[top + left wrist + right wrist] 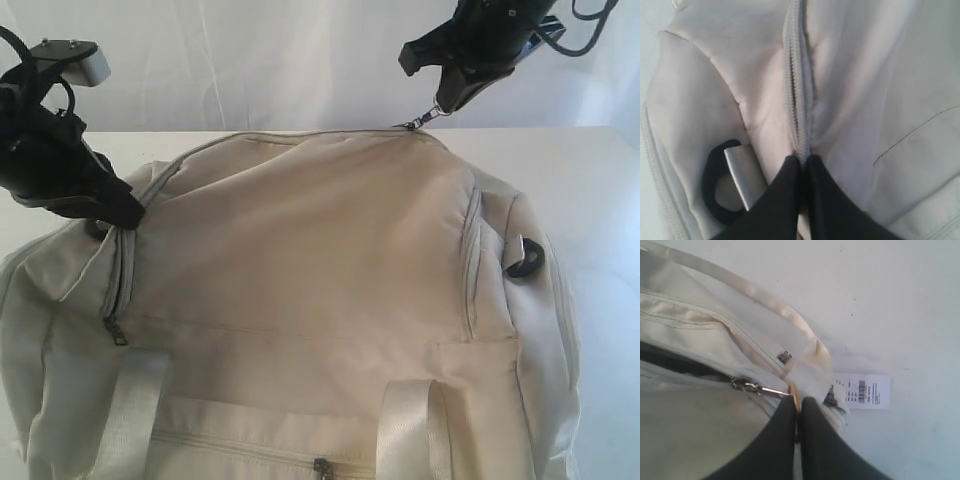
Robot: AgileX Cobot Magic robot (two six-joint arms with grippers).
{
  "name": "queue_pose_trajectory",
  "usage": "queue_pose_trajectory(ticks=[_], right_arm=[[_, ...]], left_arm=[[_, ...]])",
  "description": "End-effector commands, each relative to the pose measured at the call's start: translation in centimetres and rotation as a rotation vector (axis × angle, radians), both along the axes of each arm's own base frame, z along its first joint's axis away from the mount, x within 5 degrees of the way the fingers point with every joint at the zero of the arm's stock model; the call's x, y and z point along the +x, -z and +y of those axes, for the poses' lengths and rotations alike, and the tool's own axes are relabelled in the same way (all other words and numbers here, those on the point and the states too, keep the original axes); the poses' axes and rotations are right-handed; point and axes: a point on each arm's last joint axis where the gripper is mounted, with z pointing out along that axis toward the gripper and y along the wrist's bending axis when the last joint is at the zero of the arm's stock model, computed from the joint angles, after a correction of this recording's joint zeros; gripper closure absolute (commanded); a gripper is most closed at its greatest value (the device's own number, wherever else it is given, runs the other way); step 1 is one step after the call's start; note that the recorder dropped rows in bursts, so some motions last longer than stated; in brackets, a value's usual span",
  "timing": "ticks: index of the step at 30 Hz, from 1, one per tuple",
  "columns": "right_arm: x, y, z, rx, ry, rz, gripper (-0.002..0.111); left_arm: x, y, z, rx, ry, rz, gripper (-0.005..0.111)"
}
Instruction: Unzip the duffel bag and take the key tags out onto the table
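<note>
Beyond the right gripper [799,404], jaws clenched on the zipper pull [771,390], the duffel bag [320,250] has its zipper [797,85] running lengthwise to the left gripper [802,161], jaws pinching the seam there.

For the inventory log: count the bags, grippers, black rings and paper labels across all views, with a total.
Bag: 1
Grippers: 2, left gripper and right gripper, the right on a zipper pull
Black rings: 2
Paper label: 1
Total: 6
</note>
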Motion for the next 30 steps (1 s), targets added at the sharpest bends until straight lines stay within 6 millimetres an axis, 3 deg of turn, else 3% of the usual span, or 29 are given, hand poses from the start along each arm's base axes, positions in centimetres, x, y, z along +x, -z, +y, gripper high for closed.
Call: queue_pose_trajectory(ticks=[1, 9, 11, 14, 18, 22, 25, 30], right_arm=[[-1.2, -0.1, -2.4, -0.104, 0.049, -0.013, 0.108], [-1.3, 1.6, -1.4, -0.01, 0.019, -0.044, 0.108], [-1.2, 2.0, -1.1, 0.027, 0.003, -0.054, 0.108], [-1.1, 2.4, -0.7, 0.063, -0.02, -0.06, 0.108], [-1.0, 2.8, -0.5, 0.086, -0.028, -0.075, 0.108], [-0.9, 2.9, -0.1, 0.13, -0.043, -0.095, 0.108], [-0.9, 3.0, 0.2, 0.151, -0.06, -0.091, 0.108], [-1.2, 3.1, 0.2, 0.14, -0.085, -0.065, 0.108]], left_arm=[[-0.5, 0.0, 0.1, 0.022, 0.019, 0.025, 0.107], [-0.2, -0.2, 0.1, 0.03, 0.03, -0.021, 0.104], [-0.1, -0.2, 0.1, 0.025, 0.031, -0.034, 0.094], [0.0, -0.7, 0.1, 0.036, 0.056, -0.057, 0.069], [0.6, -2.8, 0.1, 0.032, 0.045, -0.117, 0.044], [1.7, -5.7, -0.3, 0.008, 0.062, -0.142, 0.043], [3.7, -7.3, -1.5, -0.062, 0.184, -0.121, 0.043], [7.3, -7.1, -5.7, -0.086, 0.426, -0.158, 0.044]])
